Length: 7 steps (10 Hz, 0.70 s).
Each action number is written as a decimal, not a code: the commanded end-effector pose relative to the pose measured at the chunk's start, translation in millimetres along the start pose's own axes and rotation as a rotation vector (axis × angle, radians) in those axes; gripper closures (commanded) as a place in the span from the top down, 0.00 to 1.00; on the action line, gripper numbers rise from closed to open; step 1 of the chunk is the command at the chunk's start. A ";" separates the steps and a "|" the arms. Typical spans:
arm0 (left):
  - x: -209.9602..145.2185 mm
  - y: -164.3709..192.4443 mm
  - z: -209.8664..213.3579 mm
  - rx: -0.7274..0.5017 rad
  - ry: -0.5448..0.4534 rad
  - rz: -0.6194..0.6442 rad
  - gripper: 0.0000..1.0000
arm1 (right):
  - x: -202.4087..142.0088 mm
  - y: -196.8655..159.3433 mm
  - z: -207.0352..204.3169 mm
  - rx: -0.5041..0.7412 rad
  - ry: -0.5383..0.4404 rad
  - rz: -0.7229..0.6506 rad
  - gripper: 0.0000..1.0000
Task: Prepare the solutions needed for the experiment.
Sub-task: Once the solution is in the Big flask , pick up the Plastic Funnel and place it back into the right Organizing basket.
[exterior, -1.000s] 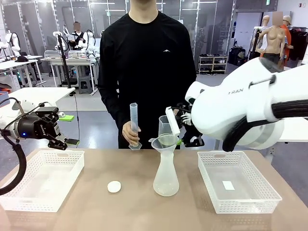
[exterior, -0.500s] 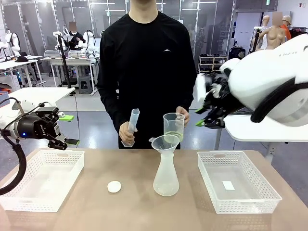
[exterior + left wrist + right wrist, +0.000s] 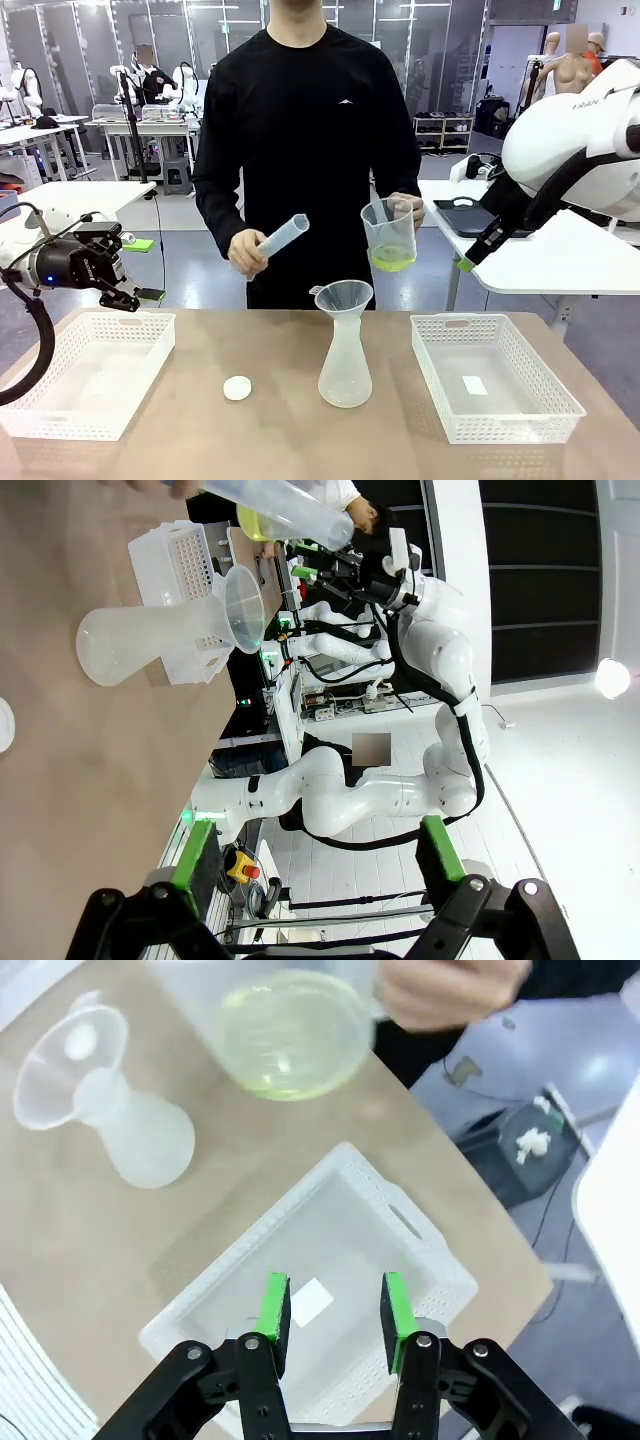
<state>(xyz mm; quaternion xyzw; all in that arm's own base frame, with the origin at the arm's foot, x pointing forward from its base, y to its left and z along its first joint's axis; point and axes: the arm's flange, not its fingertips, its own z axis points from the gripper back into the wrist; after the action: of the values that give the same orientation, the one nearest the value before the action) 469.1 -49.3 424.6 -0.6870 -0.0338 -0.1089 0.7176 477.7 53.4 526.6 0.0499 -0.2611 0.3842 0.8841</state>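
The brown surface [image 3: 250, 440] carries a white left basket [image 3: 70, 425] and a white right basket [image 3: 510, 425] at its ends; between them a translucent flask [image 3: 345, 375] stands upright, a small white cap [image 3: 237, 388] lying near it.

solution [image 3: 392, 262]: pale yellow-green, clear
beaker [image 3: 385, 228]: colourless, see-through
flask [image 3: 345, 372]: frosted white
right basket [image 3: 515, 425]: white, holed in a grid
left basket [image 3: 60, 422]: the same
cap [image 3: 237, 388]: white
table [image 3: 280, 440]: light brown
my right pads [image 3: 273, 1310]: green, on black fingers [image 3: 258, 1380]
person's top [image 3: 305, 120]: black

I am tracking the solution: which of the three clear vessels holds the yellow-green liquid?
The beaker, held up by the person: the liquid lies at its bottom. The cylinder and the flask show none.
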 end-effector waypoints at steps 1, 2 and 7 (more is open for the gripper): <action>0.0 -2.5 -0.2 -0.012 0.004 -0.002 1.00 | 1.1 5.8 1.6 -0.002 -0.020 0.088 0.48; 0.0 -2.5 -0.2 -0.012 0.004 -0.002 1.00 | 1.1 5.8 1.6 -0.002 -0.020 0.088 0.48; 0.0 -2.5 -0.2 -0.012 0.004 -0.002 1.00 | -5.5 -21.6 -8.6 0.248 0.023 -0.326 0.48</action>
<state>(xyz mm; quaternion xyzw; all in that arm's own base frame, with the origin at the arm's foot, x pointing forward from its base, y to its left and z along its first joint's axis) 469.1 -49.4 424.7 -0.6870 -0.0338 -0.1090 0.7176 477.4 49.3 515.4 0.1241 -0.2175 0.3512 0.9022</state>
